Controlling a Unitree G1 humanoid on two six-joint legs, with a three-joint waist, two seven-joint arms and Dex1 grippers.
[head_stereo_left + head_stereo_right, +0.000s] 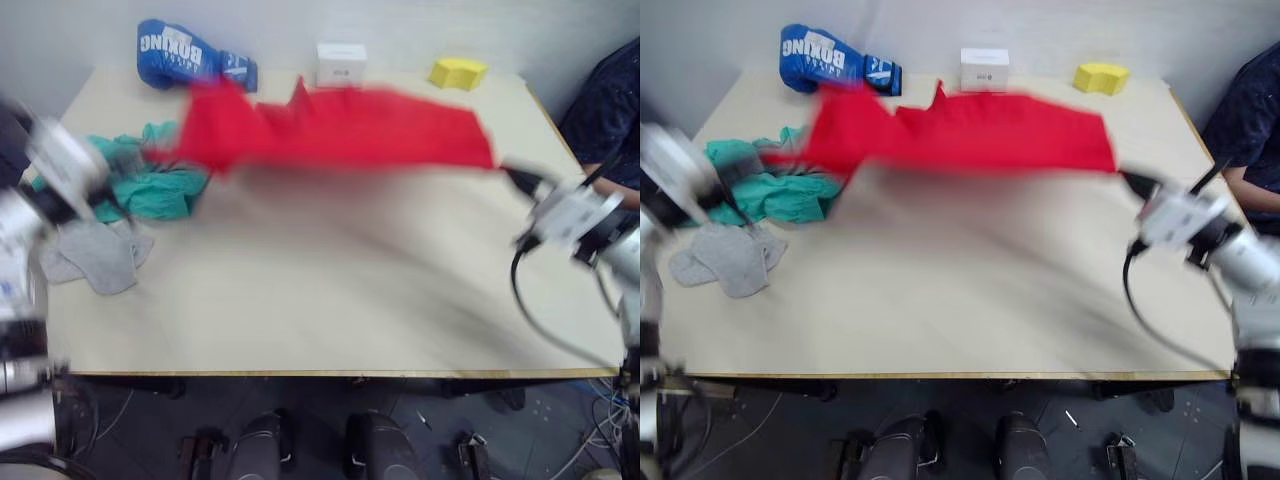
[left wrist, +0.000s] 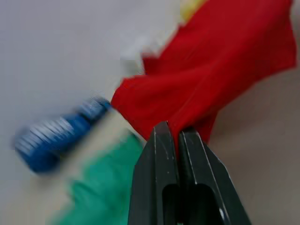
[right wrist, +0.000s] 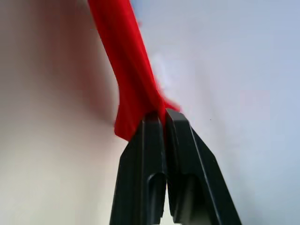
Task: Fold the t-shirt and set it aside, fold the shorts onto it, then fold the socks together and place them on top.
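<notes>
red cloth fills the far half of the table [image 1: 330, 300]: the t-shirt [image 1: 340, 130] is stretched out in a long band from the robot's left to its right, with one gripper at each end.

the left gripper [image 2: 177, 133] has its two black fingers pressed together with a bunched fold of the shirt pinched between the tips; red fabric fans out beyond them. no gap shows between the fingers apart from the cloth itself.

the right gripper [image 3: 161, 115] is likewise clamped down, its fingers closed on a narrow edge of the shirt, and the cloth runs away from the tips as a taut strip. in the head views this gripper [image 1: 1137, 183] sits at the shirt's right end near the table's right edge.

the shorts [image 1: 150, 180] lie crumpled on the table near its left edge, partly under the shirt's left end. the socks [image 1: 98, 255] lie flat on the table just nearer the robot than the shorts, touching or nearly touching them; the blur makes it hard to tell which.

along the far edge of the table sit a blue boxing glove [image 1: 190, 55], a white box [image 1: 341, 64] and a yellow block [image 1: 458, 72], the glove close to the shirt's left end. a person's dark sleeve [image 1: 608, 105] shows beyond the table's right side.
</notes>
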